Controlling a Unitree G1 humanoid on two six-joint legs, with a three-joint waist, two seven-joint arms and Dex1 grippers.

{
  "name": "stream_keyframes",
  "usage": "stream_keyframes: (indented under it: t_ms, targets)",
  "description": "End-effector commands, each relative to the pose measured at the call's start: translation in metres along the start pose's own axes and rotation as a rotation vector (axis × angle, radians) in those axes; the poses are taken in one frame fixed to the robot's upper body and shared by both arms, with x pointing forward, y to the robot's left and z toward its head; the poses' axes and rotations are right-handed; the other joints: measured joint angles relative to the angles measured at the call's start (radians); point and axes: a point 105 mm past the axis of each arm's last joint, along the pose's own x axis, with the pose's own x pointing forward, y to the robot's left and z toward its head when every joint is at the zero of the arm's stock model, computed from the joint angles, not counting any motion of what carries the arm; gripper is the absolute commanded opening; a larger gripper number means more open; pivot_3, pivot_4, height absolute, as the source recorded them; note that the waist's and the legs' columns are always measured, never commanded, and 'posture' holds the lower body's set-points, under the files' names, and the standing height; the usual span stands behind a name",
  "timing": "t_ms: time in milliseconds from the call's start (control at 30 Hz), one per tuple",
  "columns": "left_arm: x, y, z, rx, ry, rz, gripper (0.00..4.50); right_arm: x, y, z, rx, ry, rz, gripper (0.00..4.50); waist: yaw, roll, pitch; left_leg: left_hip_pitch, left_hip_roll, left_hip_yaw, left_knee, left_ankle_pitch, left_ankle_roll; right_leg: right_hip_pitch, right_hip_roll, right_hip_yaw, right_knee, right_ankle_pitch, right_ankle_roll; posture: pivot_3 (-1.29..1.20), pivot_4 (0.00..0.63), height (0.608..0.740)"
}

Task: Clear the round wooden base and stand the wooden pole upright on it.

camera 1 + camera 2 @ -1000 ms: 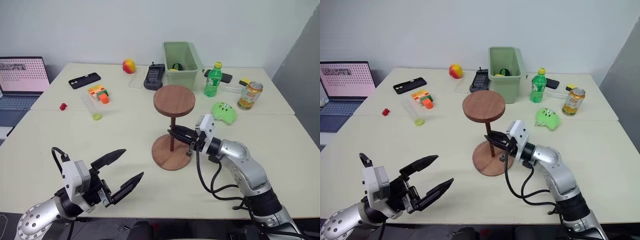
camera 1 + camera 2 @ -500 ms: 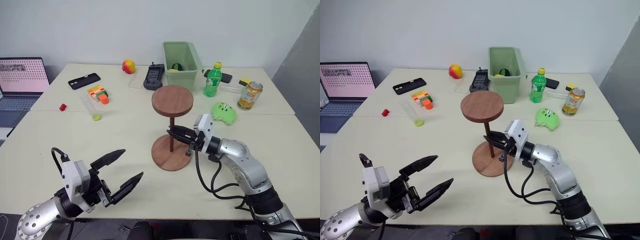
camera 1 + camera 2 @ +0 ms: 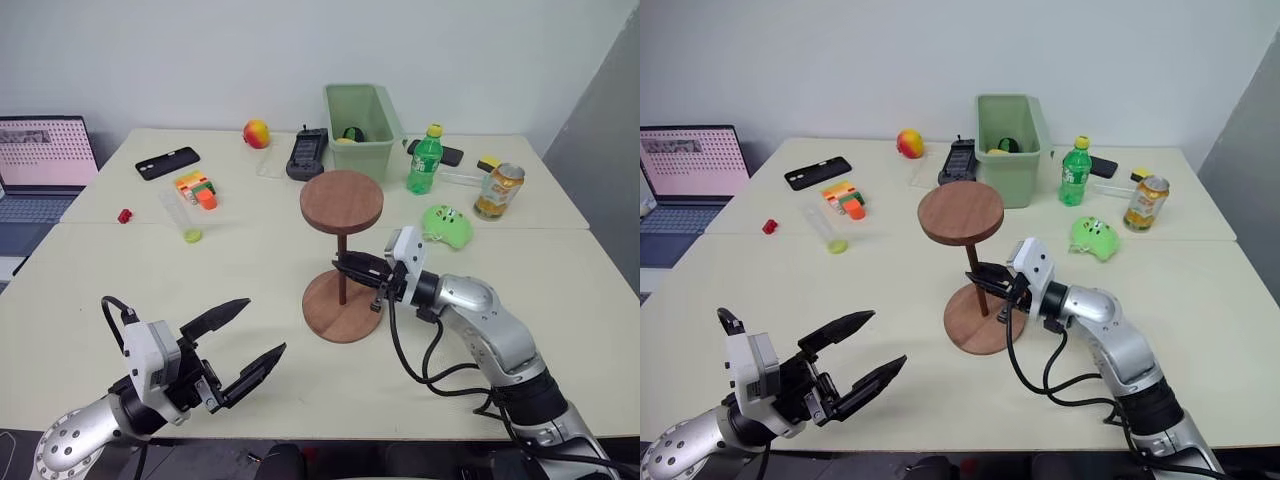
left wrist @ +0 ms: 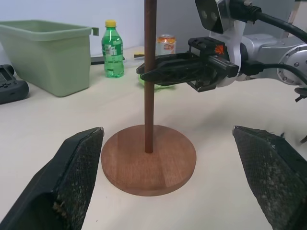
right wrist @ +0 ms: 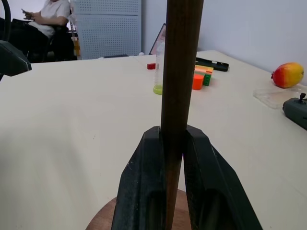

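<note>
we clamp the right gripper (image 3: pixel 345 267) on the wooden pole (image 3: pixel 342 266) to steady it upright on the round wooden base (image 3: pixel 343 304); the left gripper (image 3: pixel 250 340) hangs open near the desk's front edge.

Both arms are silver metal with white blocks right behind the black, tapered fingers (image 3: pixel 243 368). The finger pads look rough and grainy. Black cables loop off behind the right fingers (image 3: pixel 352 267).

Pale cream tables (image 3: pixel 120 280) pushed together, seam between; plain white wall (image 3: pixel 200 60) behind; grey panel (image 3: pixel 600 130) at right edge.
</note>
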Motion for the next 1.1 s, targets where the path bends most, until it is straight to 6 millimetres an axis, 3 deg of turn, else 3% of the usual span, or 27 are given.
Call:
stream_keyframes:
  t_ms: [33, 233, 267, 367, 500, 700, 800, 967, 1100]
  targets:
    - [0.002, 0.0, 0.009, 0.041, -0.032, -0.011, 4.5, -0.014, 0.02, -0.059, 0.173, 0.307, 0.081, 0.2, 0.0, 0.0, 0.002, 0.0, 0.0, 0.0, 0.0, 0.0, 0.0, -0.001, 0.0, 0.0, 0.0, 0.0, 0.001, 0.0, 0.15, 0.74]
    - [0.007, 0.003, 0.009, 0.047, -0.039, -0.018, 4.5, -0.016, 0.015, -0.041, 0.178, 0.306, 0.078, 0.2, 0.0, 0.001, 0.005, -0.003, 0.0, -0.001, -0.003, -0.003, -0.003, -0.001, 0.0, -0.002, -0.01, 0.004, 0.006, 0.0, 0.15, 0.74]
    - [0.008, 0.004, 0.009, 0.048, -0.04, -0.02, 4.5, -0.015, 0.015, -0.038, 0.179, 0.297, 0.076, 0.89, 0.0, 0.001, 0.005, -0.003, 0.0, -0.001, -0.003, -0.004, -0.003, 0.0, 0.0, -0.002, -0.01, 0.005, 0.004, 0.0, 0.15, 0.74]
    - [0.011, 0.005, 0.01, 0.05, -0.047, -0.025, 4.5, -0.011, 0.015, -0.033, 0.18, 0.281, 0.08, 1.4, 0.003, -0.01, 0.017, -0.013, 0.0, -0.004, -0.002, -0.006, -0.003, -0.005, 0.0, -0.005, -0.01, 0.005, 0.003, 0.0, 0.15, 0.74]
    - [0.014, 0.006, 0.011, 0.053, -0.05, -0.032, 4.5, -0.015, 0.015, -0.028, 0.182, 0.276, 0.08, 2.45, 0.004, 0.0, 0.024, -0.05, -0.001, -0.003, 0.007, -0.003, -0.007, -0.038, -0.001, -0.005, -0.006, 0.008, 0.006, 0.0, 0.15, 0.74]
    - [0.015, 0.014, 0.012, 0.059, -0.05, -0.036, 4.5, -0.031, 0.012, -0.021, 0.176, 0.285, 0.067, 3.76, 0.004, 0.0, 0.027, -0.052, -0.001, -0.004, 0.007, -0.004, -0.006, -0.039, -0.003, -0.008, -0.008, 0.008, 0.006, 0.0, 0.15, 0.74]
    - [0.02, 0.028, 0.013, 0.051, -0.021, -0.028, 4.5, -0.047, 0.003, -0.015, 0.159, 0.298, 0.045, 4.43, 0.008, 0.002, 0.03, -0.052, -0.002, -0.005, 0.011, -0.005, -0.004, -0.038, -0.002, -0.008, -0.005, 0.008, 0.007, 0.0, 0.15, 0.74]
    - [0.03, 0.054, 0.006, 0.014, 0.262, -0.123, 4.5, -0.075, -0.01, 0.002, 0.162, 0.315, 0.029, 4.47, 0.013, -0.003, 0.041, -0.051, -0.004, -0.006, 0.019, -0.006, 0.0, -0.038, -0.002, -0.01, 0.007, 0.008, 0.007, 0.0, 0.15, 0.74]
    - [0.037, 0.075, 0.032, 0.055, 0.302, -0.172, 4.5, -0.097, -0.018, 0.016, 0.19, 0.322, 0.053, 4.47, 0.005, -0.003, 0.046, -0.05, -0.004, -0.006, 0.019, -0.006, 0.001, -0.038, 0.001, -0.009, 0.009, 0.008, 0.007, 0.0, 0.15, 0.74]
